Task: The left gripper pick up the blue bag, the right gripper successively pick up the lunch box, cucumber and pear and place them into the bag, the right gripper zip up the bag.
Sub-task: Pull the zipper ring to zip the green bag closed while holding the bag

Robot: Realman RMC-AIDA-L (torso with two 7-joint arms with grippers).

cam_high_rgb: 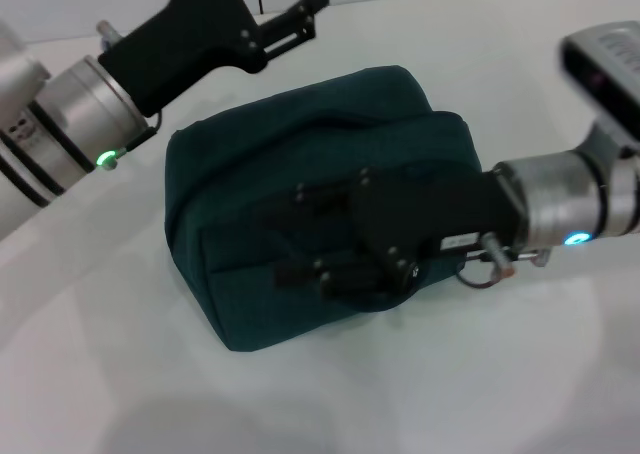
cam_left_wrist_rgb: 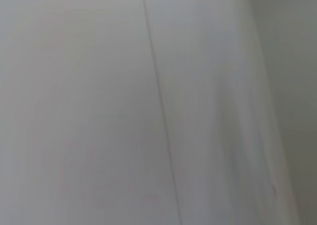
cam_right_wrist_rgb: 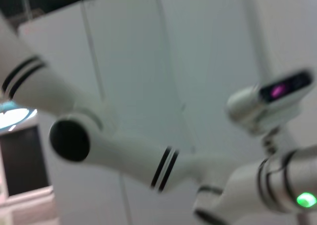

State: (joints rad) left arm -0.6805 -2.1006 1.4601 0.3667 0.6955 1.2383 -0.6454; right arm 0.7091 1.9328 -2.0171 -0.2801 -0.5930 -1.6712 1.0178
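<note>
Jaws of the right gripper [cam_high_rgb: 300, 236] are moving in the air above the blue bag [cam_high_rgb: 300, 134], their closure unclear. Its long axis is running left to right across the white table [cam_high_rgb: 120, 374]. Behind it, the left gripper [cam_high_rgb: 305, 19] is hovering with jaws wide open.

White table [cam_high_rgb: 120, 374], glossy, soft reflections. Pale wall panels [cam_right_wrist_rgb: 213, 51] with vertical seams; dark opening [cam_right_wrist_rgb: 25, 160] beside them.
</note>
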